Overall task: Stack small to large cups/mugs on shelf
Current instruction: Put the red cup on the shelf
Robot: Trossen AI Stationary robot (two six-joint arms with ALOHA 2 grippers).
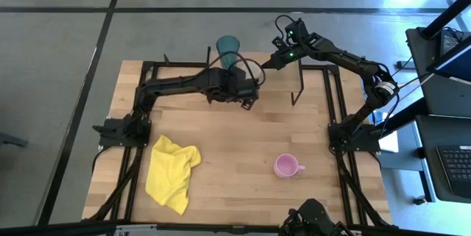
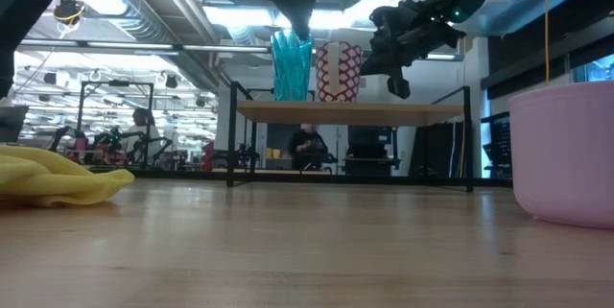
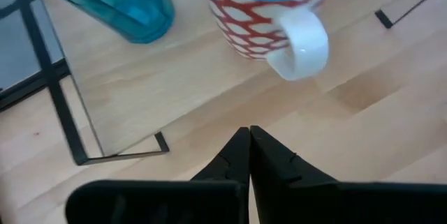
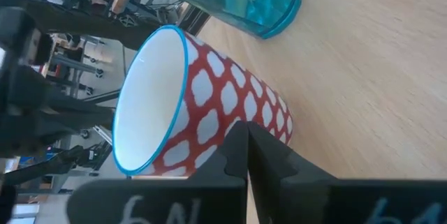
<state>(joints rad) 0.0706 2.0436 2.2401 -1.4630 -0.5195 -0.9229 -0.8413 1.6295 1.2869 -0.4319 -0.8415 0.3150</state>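
On the shelf at the table's far side stand the teal tumbler and a white mug with a red pattern and a blue rim, side by side and upright. My left gripper is shut, above the shelf, near the mug's handle. My right gripper is shut, close beside the mug's wall on its right, and seems apart from it in the low view. The pink mug stands on the tabletop at the near right. My left arm hides part of the patterned mug in the high view.
A yellow cloth lies crumpled on the table's near left. The shelf's thin black legs stand on the tabletop at its far middle. A bare stretch of tabletop lies between the shelf, the cloth and the pink mug.
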